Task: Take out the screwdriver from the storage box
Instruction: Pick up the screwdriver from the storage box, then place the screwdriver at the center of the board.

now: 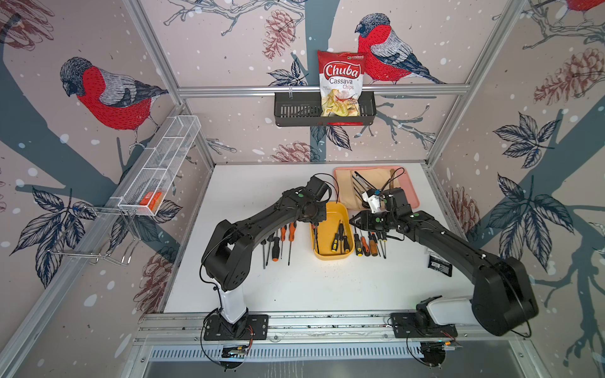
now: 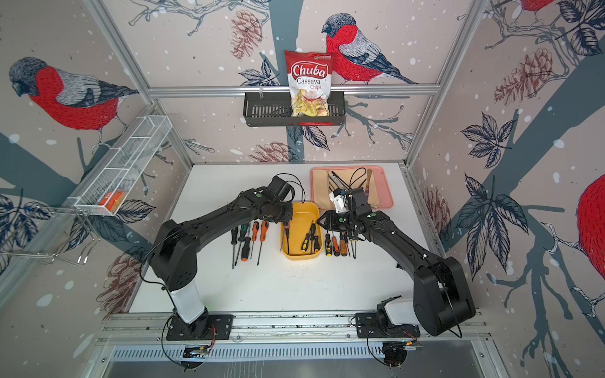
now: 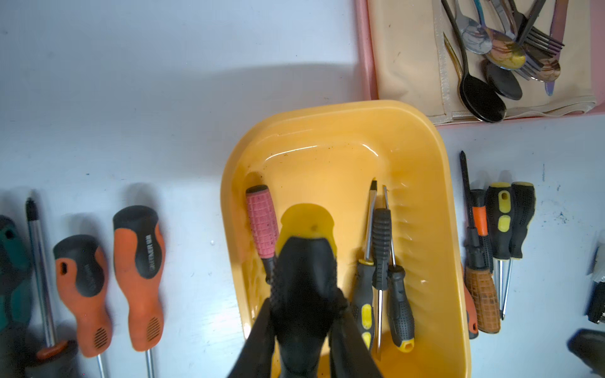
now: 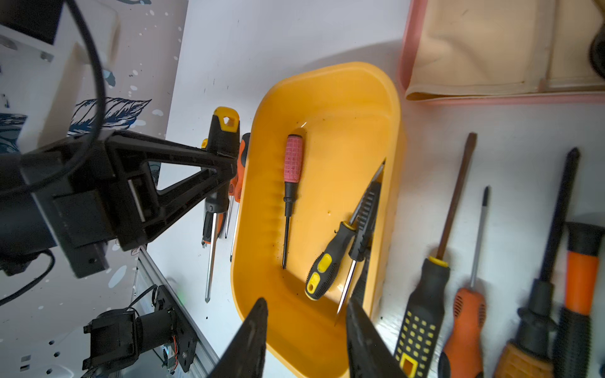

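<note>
closest to my left wrist camera is the black-handled screwdriver (image 3: pixel 306 258) with the yellow end cap. my left pincer (image 3: pixel 304 304) clamps it across the handle, fingers tight on both sides of the grip. it hangs over the storage box (image 3: pixel 327 173), the yellow tub, and in both top views that pincer sits above the tub's long wall on my left side. the screwdriver's long axis runs roughly along the tub's length, cap toward the back wall and tip toward my bases. i judge it is raised off the tub floor, but i cannot tell whether the tip clears the rim.

a pink-handled screwdriver (image 3: pixel 262 222) lies on the tub floor just beside it and parallel to it. three slimmer screwdrivers (image 3: pixel 381 261) lie bunched against the opposite wall.

my right pincer (image 4: pixel 306 302) hangs at the tub's other long side, fingers apart with nothing between them, so the left arm is the one placed for this. the way out is to my left: up over the near wall and onto the white surface (image 3: pixel 163 114). orange-and-black screwdrivers (image 3: pixel 139 261) already lie there in a row on the same axis, so i judge no turning is needed.
</note>
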Available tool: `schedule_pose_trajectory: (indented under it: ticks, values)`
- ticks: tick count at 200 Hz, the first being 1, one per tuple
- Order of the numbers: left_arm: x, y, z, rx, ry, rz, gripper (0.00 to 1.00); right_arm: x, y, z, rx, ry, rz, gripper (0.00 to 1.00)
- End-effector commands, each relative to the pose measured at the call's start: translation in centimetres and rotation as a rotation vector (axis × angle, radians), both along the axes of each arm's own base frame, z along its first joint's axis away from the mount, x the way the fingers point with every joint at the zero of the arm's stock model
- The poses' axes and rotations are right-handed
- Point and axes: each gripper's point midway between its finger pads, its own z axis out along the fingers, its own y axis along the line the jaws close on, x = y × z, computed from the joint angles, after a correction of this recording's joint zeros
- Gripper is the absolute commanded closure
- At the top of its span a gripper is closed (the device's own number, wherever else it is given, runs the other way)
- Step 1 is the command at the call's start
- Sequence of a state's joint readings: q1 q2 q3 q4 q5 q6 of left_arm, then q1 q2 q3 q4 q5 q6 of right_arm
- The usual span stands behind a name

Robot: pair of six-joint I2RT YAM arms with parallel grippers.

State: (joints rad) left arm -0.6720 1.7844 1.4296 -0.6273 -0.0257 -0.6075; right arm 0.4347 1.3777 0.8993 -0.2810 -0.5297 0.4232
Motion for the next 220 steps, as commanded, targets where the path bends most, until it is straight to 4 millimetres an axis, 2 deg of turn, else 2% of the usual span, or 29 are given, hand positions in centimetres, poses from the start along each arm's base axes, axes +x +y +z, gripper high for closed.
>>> schedule_pose_trajectory:
  ticks: [1,39,78,158,220]
  values:
    - [-0.5,1.5,0.2,0.016,0.003,0.012,0.82,0.4,1.2,0.6,0.021,-0.023,0.011,0.60]
    - [-1.2,4.3,-0.6,0.019,0.014,0.057,0.82,0.2,2.7,0.4,0.019,-0.018,0.032,0.60]
    - [-1.4,5.7,-2.5,0.029,0.035,0.074,0.81,0.2,3.6,0.1,0.013,-0.012,0.038,0.60]
    - [-1.4,6.5,-7.5,0.051,0.100,0.089,0.81,0.2,3.7,-0.5,-0.002,0.004,0.020,0.60]
    - [-1.4,6.5,-9.6,0.062,0.121,0.101,0.79,0.5,3.8,-1.0,-0.013,0.013,0.023,0.60]
